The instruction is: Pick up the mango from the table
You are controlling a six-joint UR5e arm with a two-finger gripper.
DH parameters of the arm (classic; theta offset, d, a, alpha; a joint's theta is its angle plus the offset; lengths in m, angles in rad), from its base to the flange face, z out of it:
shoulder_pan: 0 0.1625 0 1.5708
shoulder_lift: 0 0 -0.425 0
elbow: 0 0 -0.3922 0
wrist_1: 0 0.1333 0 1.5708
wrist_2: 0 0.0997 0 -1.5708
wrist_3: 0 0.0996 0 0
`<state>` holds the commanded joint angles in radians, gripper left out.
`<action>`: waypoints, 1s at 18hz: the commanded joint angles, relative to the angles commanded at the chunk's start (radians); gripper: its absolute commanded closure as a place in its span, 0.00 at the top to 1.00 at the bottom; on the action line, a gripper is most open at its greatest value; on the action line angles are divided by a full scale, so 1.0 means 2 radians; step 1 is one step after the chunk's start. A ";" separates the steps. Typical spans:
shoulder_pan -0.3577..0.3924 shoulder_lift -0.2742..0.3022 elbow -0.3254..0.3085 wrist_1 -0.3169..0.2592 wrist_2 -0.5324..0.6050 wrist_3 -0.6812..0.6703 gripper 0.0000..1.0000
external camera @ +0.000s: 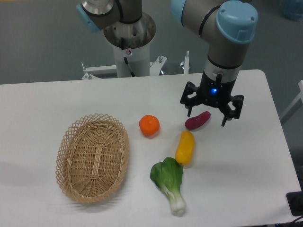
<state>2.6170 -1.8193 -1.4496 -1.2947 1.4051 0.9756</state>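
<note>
A: Surface and room?
B: One white tabletop (57, 99), rounded corners; grey floor behind; one arm base at the far edge.

A: Item count?
B: One wicker basket (93, 158), left. One orange (149, 125). One sweet potato (197, 120). One mango (185, 147), centre-right, lying free between sweet potato and greens. One leafy green (170, 182), touching the mango's near end.

A: The hand?
B: One hand (211, 112), fingers spread, holding nothing, above the sweet potato.

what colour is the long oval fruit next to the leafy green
Yellow shading to orange at its lower end: the smooth elongated mango, clearest in the fixed camera view.
</note>
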 joint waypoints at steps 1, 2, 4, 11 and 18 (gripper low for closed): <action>-0.001 0.000 -0.003 0.002 0.000 0.000 1.00; -0.001 -0.001 -0.007 0.002 0.000 0.001 1.00; -0.001 0.000 -0.007 0.004 -0.001 0.001 1.00; -0.002 -0.001 -0.014 0.008 -0.001 0.002 1.00; -0.002 -0.002 -0.026 0.025 -0.001 0.001 1.00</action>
<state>2.6124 -1.8224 -1.5018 -1.2441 1.4036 0.9771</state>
